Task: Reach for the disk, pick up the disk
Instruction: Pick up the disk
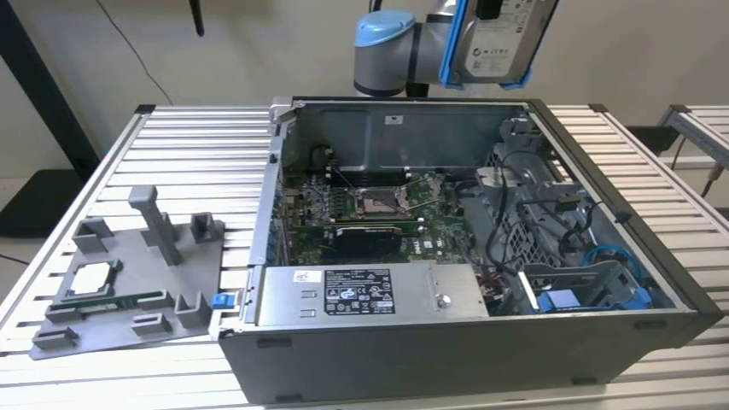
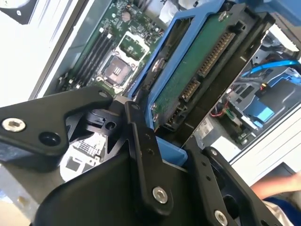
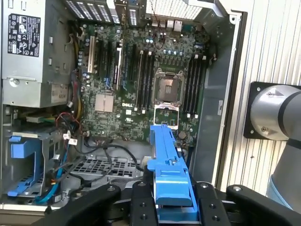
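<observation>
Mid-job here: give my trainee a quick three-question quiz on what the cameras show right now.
1. True or false: the disk lies flat inside the computer case.
2. What grips the disk's blue frame in both wrist views?
3. The grey tray sits on the exterior view's: A) left B) right?

Key: 1. False, it is held up above the case. 2. The tool, shut on it. 3. A.

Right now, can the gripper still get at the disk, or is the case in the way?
Yes, apparently already there: the gripper looks shut on the disk, held on edge above the open computer case, nothing between them.
</observation>
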Robot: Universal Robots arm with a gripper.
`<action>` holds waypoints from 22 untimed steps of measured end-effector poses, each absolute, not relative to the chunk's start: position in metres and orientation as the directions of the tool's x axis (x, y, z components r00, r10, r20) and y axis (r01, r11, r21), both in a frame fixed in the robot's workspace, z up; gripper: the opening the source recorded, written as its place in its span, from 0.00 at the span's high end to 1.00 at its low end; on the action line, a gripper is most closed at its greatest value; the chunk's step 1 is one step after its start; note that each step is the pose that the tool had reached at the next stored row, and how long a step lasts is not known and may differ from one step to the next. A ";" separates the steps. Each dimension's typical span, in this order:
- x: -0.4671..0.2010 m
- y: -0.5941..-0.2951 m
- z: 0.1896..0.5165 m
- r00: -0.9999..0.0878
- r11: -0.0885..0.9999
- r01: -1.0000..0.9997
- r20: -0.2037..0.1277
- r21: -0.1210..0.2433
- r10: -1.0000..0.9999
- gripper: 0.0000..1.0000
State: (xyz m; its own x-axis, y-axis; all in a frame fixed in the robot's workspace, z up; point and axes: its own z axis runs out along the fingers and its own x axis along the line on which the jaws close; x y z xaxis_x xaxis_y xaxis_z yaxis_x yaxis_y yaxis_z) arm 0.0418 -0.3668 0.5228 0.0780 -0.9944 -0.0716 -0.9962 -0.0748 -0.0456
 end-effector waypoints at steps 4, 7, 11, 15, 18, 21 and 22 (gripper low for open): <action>0.046 -0.367 0.528 0.078 -0.075 -0.996 -0.071 -0.045 -0.994 1.00; 0.046 -0.367 0.527 0.078 -0.075 -0.996 -0.072 -0.045 -0.994 1.00; 0.048 -0.367 0.528 0.078 -0.075 -0.996 -0.072 -0.045 -0.994 1.00; 0.060 -0.370 0.527 0.078 -0.075 -0.996 -0.072 -0.042 -0.994 1.00; 0.070 -0.373 0.527 0.078 -0.075 -0.996 -0.072 -0.040 -0.994 1.00; 0.076 -0.377 0.527 0.077 -0.075 -0.996 -0.072 -0.039 -0.994 1.00; 0.078 -0.379 0.527 0.078 -0.075 -0.996 -0.072 -0.039 -0.994 1.00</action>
